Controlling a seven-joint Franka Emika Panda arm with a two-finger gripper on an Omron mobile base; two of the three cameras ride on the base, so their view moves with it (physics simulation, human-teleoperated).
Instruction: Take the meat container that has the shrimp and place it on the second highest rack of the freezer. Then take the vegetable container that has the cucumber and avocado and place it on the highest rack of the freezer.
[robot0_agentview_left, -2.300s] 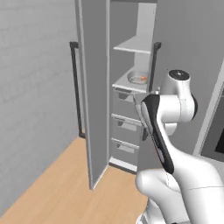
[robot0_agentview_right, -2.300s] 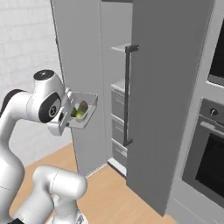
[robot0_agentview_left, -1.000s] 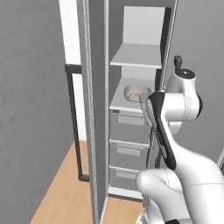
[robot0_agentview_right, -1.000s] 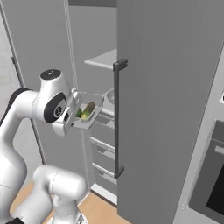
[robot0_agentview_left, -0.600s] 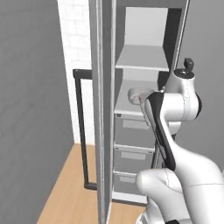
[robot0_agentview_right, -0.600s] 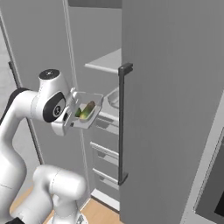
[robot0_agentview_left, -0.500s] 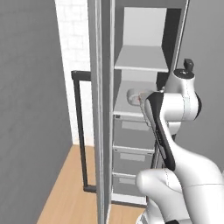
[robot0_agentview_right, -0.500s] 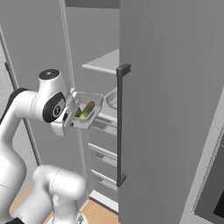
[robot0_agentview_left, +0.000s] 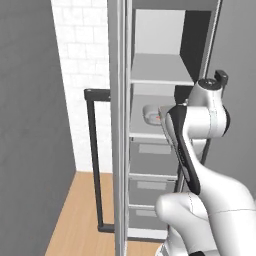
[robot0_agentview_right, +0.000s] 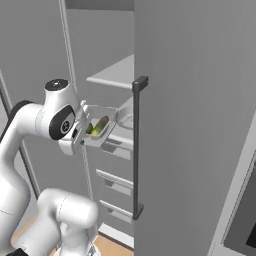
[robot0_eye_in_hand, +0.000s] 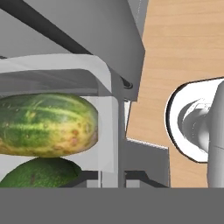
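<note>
The gripper (robot0_agentview_right: 84, 131) grips the vegetable container (robot0_agentview_right: 101, 131), cucumber (robot0_eye_in_hand: 46, 124) at twelve o'clock over the avocado (robot0_eye_in_hand: 41, 172). The meat container (robot0_agentview_left: 152, 113) sits on the freezer (robot0_agentview_left: 165, 150) rack.

The camera has moved closer to the open freezer (robot0_agentview_left: 165, 130), whose shelves now loom larger; its door (robot0_agentview_right: 200, 125) crowds the right base view.

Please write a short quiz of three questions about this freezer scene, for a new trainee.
1. True or false: the hand holds the vegetable container in front of the open freezer.
2. On which shelf does the meat container sit? A) highest rack B) second rack C) a drawer
3. Fill in: in the hand view, the cucumber lies against the ___.

Key: 1 true; 2 B; 3 avocado.
</note>
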